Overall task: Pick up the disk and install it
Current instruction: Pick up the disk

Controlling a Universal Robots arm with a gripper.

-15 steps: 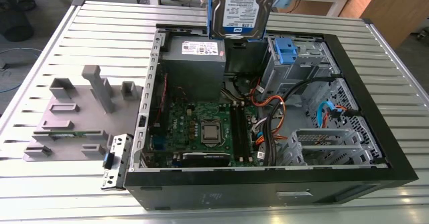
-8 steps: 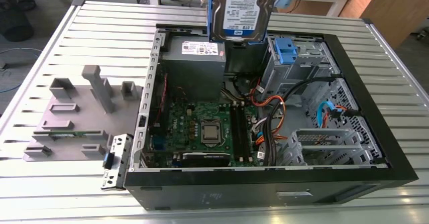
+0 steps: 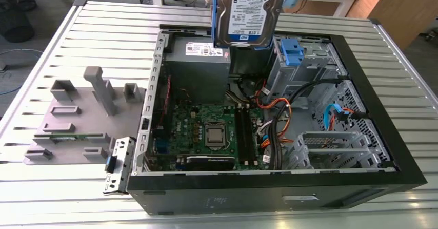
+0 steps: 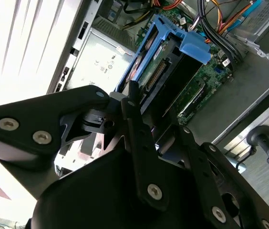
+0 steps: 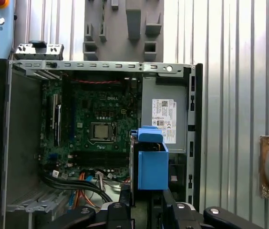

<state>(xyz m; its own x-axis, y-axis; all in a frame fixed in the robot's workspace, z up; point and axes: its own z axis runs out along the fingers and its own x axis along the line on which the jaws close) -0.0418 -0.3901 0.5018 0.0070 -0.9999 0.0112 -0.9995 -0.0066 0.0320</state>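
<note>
Currently the gripper (image 5: 146,201) is clenched on the disk (image 5: 152,166). In both wrist views its black fingers (image 4: 133,102) flank the drive's blue plastic rails. The actual contact faces are partly hidden by the linkage, so the grip appears firm rather than confirmed.

- Disk: in the second wrist view the disk (image 4: 159,71) shows its dark underside and connector row inside the blue frame. In the exterior view the disk (image 3: 247,13) hangs upright in the air, white-and-blue label facing the camera, clear of the chassis and not seated in any bay.
- Below the disk: the open computer case (image 3: 274,190), side panel off, lies flat.
- Inside: the grey power supply (image 3: 198,64) with a white sticker sits at the far side. The green motherboard (image 3: 198,117) carries the CPU socket (image 3: 214,134) near its middle.
- Towards the exterior view's right: a bundle of orange and black cables (image 3: 274,111), and a bare blue clip (image 3: 290,52) at the drive cage.
- First wrist view: the held disk shows to the lower right of the CPU socket (image 5: 101,130), over the lower end of the power supply (image 5: 165,114).
- Further out: the case rests on a slatted metal table (image 3: 102,34).
- On the exterior view's left: a grey fixture plate (image 3: 68,121) with upright blocks stands beside the case, apart from it.
</note>
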